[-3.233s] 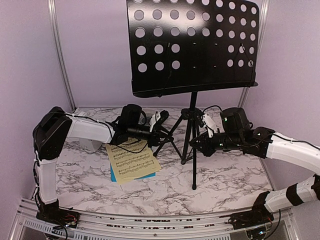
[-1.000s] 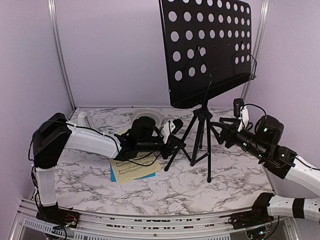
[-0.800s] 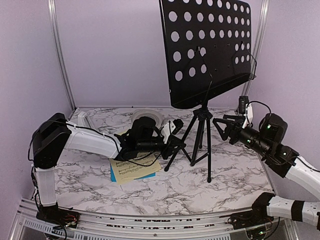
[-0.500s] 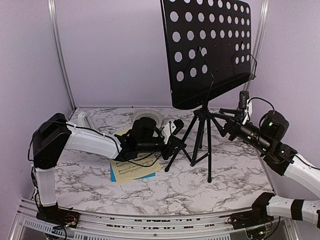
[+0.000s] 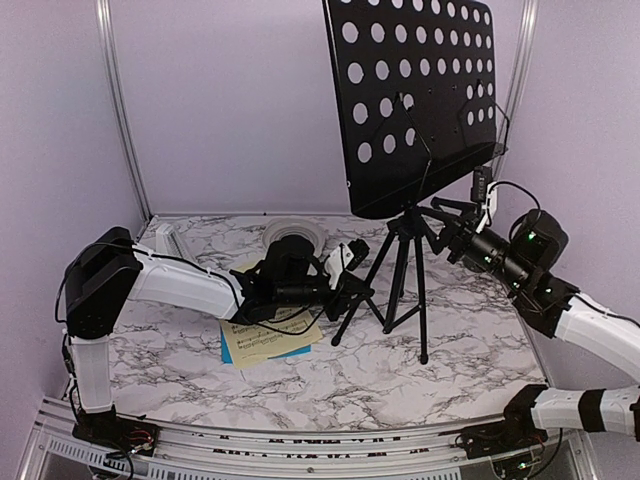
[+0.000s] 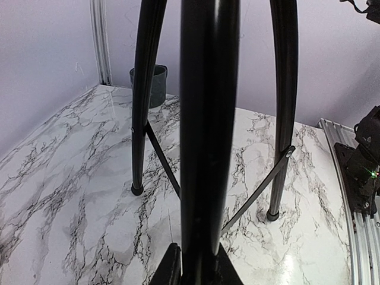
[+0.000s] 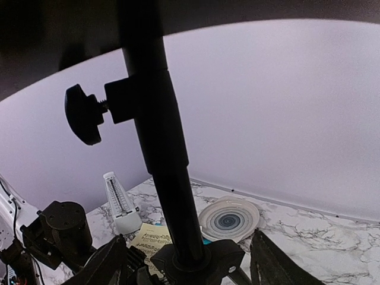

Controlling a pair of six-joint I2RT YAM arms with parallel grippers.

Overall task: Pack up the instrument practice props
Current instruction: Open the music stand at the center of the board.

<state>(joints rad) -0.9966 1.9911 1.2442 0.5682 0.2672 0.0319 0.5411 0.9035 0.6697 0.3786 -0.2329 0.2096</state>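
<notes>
The black hole-punched music stand stands on its tripod at the table's middle. My left gripper is shut on the near-left tripod leg, which fills the gap between its jaws. My right gripper is open beside the post just above the tripod hub. In the right wrist view the post stands between the wide fingers, touching neither. Yellow sheet music lies over a blue page under the left arm. The white pyramid metronome stands at the back left.
A white plate with a dark spiral lies at the back behind the left gripper. A dark mug stands by the far wall past the tripod legs. Purple walls close in the back and both sides. The stand's locking knob sticks out left.
The stand has shifted right and its desk has turned partway to an angle since the oldest frame. Over the last second my right gripper rose and closed in on the post. The left grip holds.
</notes>
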